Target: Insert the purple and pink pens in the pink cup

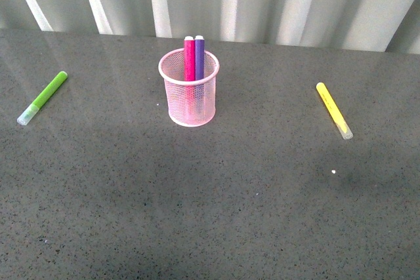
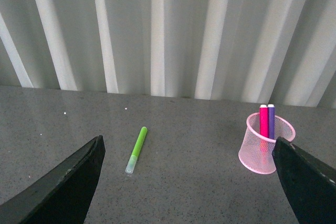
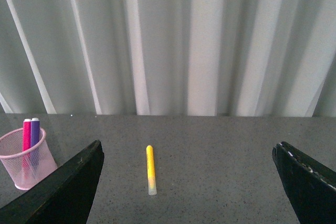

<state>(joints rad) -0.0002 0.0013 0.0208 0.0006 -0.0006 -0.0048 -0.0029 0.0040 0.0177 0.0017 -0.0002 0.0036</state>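
- Already, the magenta-pink marker pen and dark purple marker pen stand upright in the round pink wire-mesh cup, mid-worktop.
- Left gripper and right gripper are spread wide, empty.
- Seemingly, nothing remains.

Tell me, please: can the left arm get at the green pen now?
Probably yes. The green pen lies flat and alone on the table, apart from the cup, and the left hand is open and empty, facing it with nothing between.

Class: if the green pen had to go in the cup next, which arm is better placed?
Left. The green pen lies left of the cup, and it shows between the open left hand's fingers.
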